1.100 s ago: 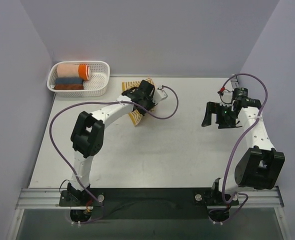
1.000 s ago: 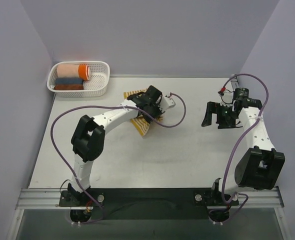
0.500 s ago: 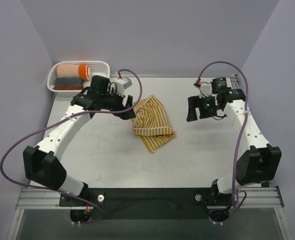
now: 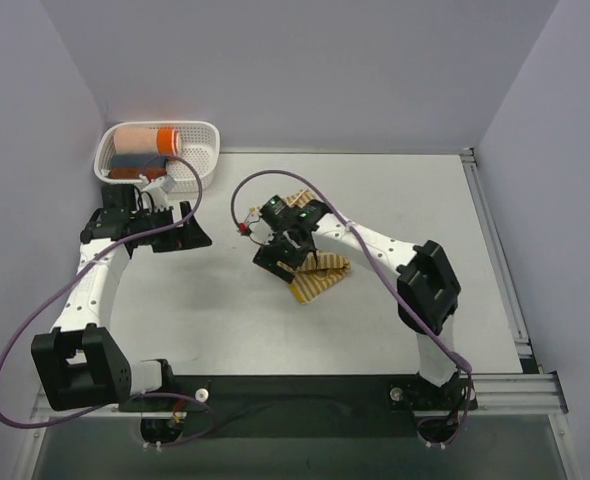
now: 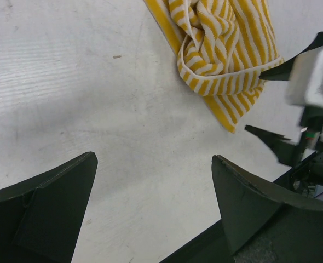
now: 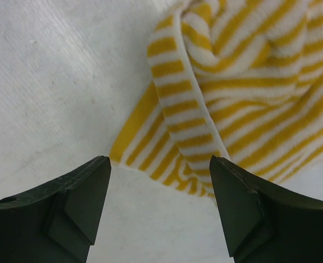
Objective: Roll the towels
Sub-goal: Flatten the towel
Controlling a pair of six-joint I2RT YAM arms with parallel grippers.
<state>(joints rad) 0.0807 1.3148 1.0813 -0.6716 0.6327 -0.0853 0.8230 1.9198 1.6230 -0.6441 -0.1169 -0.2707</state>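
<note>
Right jaws wide above towel [image 6: 243, 93], basket [image 4: 207, 150] apart

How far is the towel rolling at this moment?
Done: other rolls sit in the basket. In hand: the open right pincer hovers at the edge of the striped towel, gripping nothing. Remaining: that towel lies crumpled, unrolled; the open left pincer is off to the side.

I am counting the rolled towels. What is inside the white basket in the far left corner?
The white basket holds three rolls: a peach-and-orange roll, a grey-blue roll and a reddish-brown roll. Whatever lies beneath them is covered and cannot be seen.
</note>
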